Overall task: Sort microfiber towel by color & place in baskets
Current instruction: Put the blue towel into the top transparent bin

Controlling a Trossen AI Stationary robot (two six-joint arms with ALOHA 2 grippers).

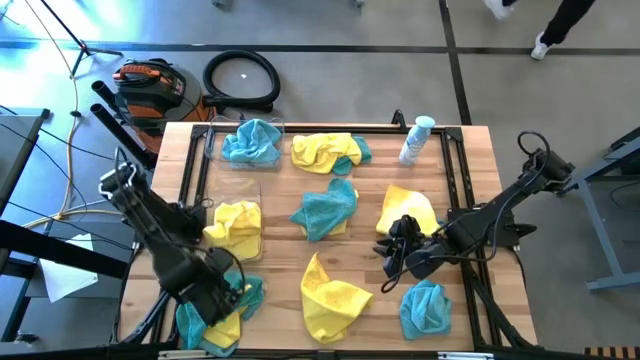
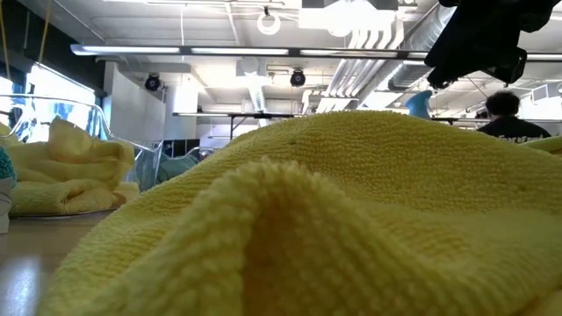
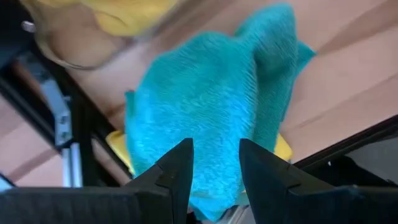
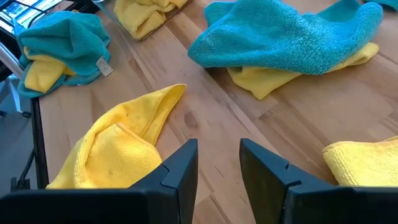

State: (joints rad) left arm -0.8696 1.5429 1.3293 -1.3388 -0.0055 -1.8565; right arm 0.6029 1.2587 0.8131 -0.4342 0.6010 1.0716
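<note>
Near the table's front left corner, the left gripper (image 1: 222, 292) is poised over a teal cloth (image 3: 205, 106) lying on a yellow one; its jaws are seen partly open with nothing between them. Just behind it, a clear basket (image 1: 238, 195) holds a yellow cloth (image 1: 236, 225), and a second basket (image 1: 213, 140) at the back left holds a teal cloth (image 1: 251, 141). Further right, a yellow-and-teal pair (image 1: 328, 151) lies at the back, a teal cloth (image 1: 326, 209) at the middle, and a yellow cloth (image 1: 330, 292) by the front edge. A white-and-blue bottle (image 1: 416, 139) stands near the back right. The right gripper (image 1: 397, 245) hangs beside another yellow cloth (image 1: 408, 211), with a teal one (image 1: 425, 306) nearer the front right corner; its jaws are likewise partly open and empty.

For the pick to go well, only the teal layer should be pinched, at a raised fold, so the yellow cloth beneath is left behind. A small tag is seen on one teal cloth (image 4: 59, 37), but nothing on it can be read.
</note>
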